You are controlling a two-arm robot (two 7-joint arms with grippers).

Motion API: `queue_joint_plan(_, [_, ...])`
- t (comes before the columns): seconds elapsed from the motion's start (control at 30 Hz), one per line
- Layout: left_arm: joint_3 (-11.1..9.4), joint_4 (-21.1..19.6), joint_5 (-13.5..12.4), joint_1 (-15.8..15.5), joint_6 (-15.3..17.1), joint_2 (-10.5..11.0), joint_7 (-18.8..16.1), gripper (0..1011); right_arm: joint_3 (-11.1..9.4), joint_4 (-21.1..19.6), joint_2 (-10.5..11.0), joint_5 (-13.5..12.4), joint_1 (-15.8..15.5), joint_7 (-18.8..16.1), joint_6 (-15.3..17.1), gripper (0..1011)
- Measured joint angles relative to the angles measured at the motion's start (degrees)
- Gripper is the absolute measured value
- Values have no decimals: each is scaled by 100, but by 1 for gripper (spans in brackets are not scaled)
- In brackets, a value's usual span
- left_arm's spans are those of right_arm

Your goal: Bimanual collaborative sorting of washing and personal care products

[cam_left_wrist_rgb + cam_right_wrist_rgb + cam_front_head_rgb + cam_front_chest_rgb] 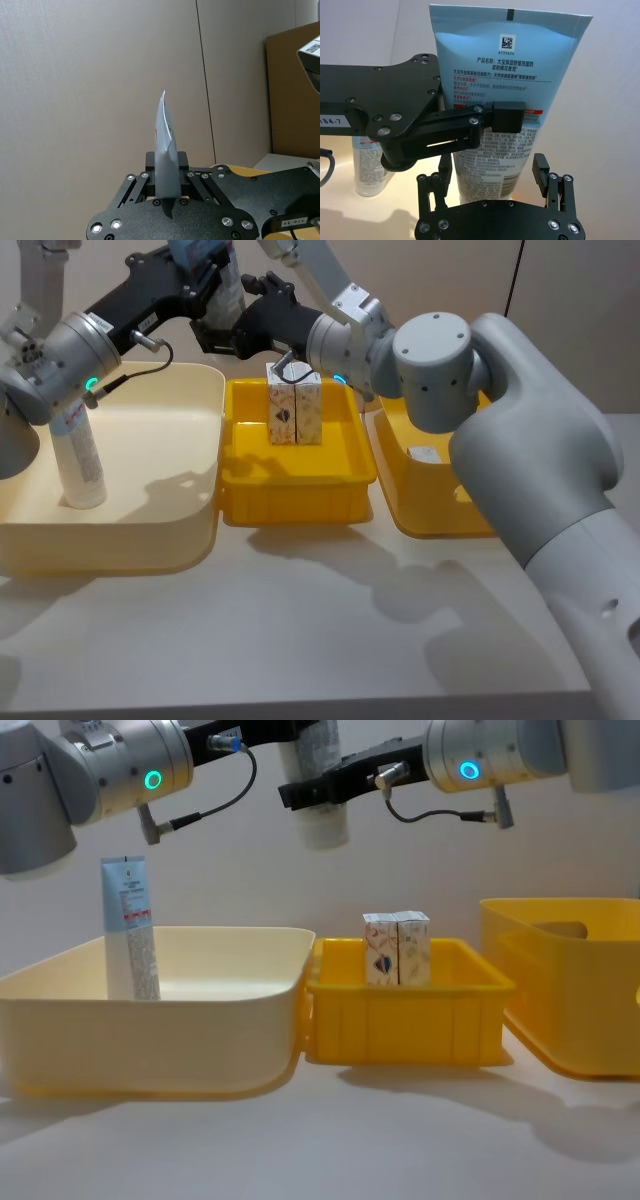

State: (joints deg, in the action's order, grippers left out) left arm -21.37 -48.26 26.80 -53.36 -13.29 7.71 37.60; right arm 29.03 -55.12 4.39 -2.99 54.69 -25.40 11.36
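Plain wall panels back a pale tabletop carrying three containers in a row: a cream tub on the robot's left, a yellow tray in the middle and a deeper yellow tub on its right. Some of the sorting looks done. One blue-and-white tube stands upright in the cream tub, and two patterned cartons stand side by side, touching, in the yellow tray. Something small and white lies in the yellow tub, but I can't make out what it is.

High up, roughly over where the cream tub meets the tray, a second tube hangs with its crimped end up. The left tool is clamped on its middle. The right tool is spread wide around the lower part, fingers clear of it on both sides. To me this looks like a hand-over midway: the right tool has yet to close, and this tube has yet to reach a container.
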Motion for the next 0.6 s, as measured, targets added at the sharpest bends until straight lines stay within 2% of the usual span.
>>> queue_joint_plan(0.3, [5, 13, -7, -3, -12, -4, -7, 239, -32, 157, -86, -66, 69, -48, 45, 993])
queue_joint_plan(0.43, [7, 14, -10, -4, -17, -4, -8, 240, -38, 192, -107, -84, 87, -59, 53, 933])
queue_joint_plan(0.6, [7, 17, -13, -6, -21, -4, -9, 240, -45, 227, -125, -99, 102, -72, 61, 767])
